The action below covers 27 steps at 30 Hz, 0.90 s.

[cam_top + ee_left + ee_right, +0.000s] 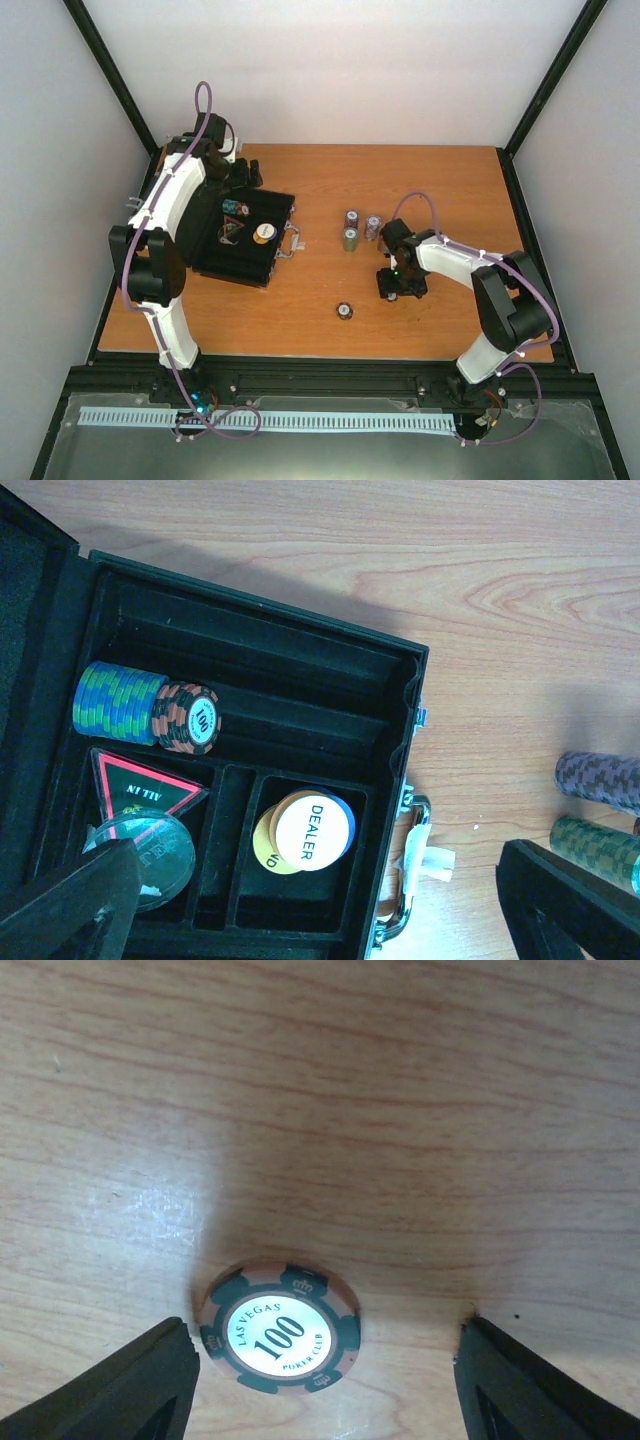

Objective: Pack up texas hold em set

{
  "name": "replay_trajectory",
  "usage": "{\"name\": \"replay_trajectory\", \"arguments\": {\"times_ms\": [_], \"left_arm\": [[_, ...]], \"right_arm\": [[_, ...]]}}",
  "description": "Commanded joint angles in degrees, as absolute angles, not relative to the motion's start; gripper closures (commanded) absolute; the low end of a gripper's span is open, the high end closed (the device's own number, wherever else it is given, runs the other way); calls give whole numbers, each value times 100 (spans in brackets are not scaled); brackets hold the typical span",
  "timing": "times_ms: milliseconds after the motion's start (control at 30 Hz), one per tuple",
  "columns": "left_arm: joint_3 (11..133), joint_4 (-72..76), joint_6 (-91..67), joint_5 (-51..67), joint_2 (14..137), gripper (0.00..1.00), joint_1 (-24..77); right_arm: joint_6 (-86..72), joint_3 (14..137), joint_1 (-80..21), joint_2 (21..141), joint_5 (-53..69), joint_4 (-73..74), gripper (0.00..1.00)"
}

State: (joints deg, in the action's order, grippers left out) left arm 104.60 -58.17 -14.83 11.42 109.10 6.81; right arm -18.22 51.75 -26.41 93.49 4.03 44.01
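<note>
The black case [212, 262] lies open at the left, under my left gripper [243, 188], which is open and empty above it [320, 925]. In the left wrist view the case [395, 660] holds a lying row of blue, green and orange chips [145, 705], a red-edged dark triangular token [145, 788], a clear disc [145, 855] and stacked dealer discs [305, 830]. Four chip stacks [352, 230] stand mid-table. My right gripper [400, 287] is open and points down at the table. A single "100" chip [280, 1335] lies flat between its fingers [110, 1390], closer to the left one.
A lone chip [344, 311] lies on the wooden table [450, 190] left of my right gripper. The case's silver handle [412, 880], wrapped in white tape, faces the chip stacks. Purple [600, 780] and green [595, 842] stacks show at the left wrist view's right edge. Black frame posts border the table.
</note>
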Motion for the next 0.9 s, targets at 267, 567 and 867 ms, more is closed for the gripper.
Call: {"name": "replay_trajectory", "arguments": {"times_ms": [267,567,867], "left_arm": [[10504,-5777,-1425,1177,10751,0,624],[10477,-5792,-1346,1131,10706,0,624],[10426,-5832,-1201,989,10650,0,625]], "right_arm": [[-2037,5011,-3158,9889,212,4255,28],[-2088,4999,-3221,10088,229,4271,41],[-2157,4934,-3221,10089,225,4276,55]]}}
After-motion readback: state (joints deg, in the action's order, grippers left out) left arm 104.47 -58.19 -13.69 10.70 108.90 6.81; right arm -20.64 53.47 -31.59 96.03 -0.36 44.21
